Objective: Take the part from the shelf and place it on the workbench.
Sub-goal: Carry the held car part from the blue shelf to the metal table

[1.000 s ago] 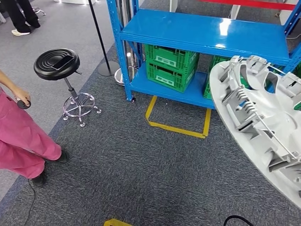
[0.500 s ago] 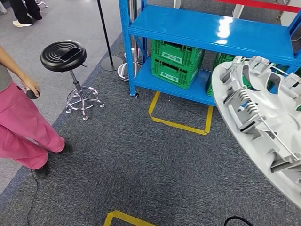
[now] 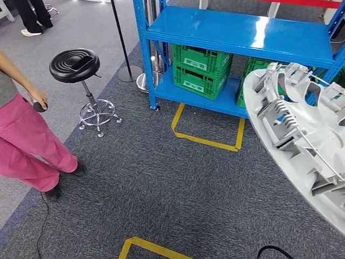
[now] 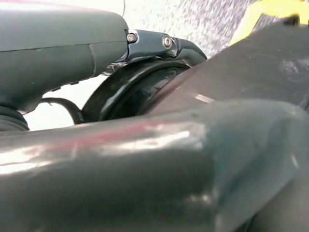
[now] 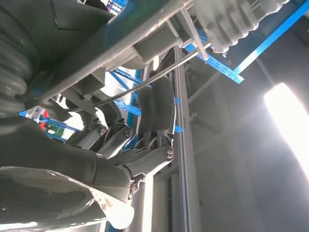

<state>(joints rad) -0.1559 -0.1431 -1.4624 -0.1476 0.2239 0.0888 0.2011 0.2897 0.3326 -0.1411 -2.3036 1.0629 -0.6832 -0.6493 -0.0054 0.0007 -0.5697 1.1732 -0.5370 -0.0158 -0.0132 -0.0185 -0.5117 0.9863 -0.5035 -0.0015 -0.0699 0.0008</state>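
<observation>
While held, part [image 3: 301, 140] rests against right robot hand [image 5: 120, 145] fingers.

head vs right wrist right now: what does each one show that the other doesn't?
Head view alone: the person in pink trousers, the black stool with a phone on its seat, green crates on the lower shelf, yellow floor tape and grey carpet.

Right wrist view alone: the right hand, its dark fingers against the underside of the part, and a bright light beyond.

Both: the large grey part with its ribs and wire ring, and the blue shelf.
</observation>
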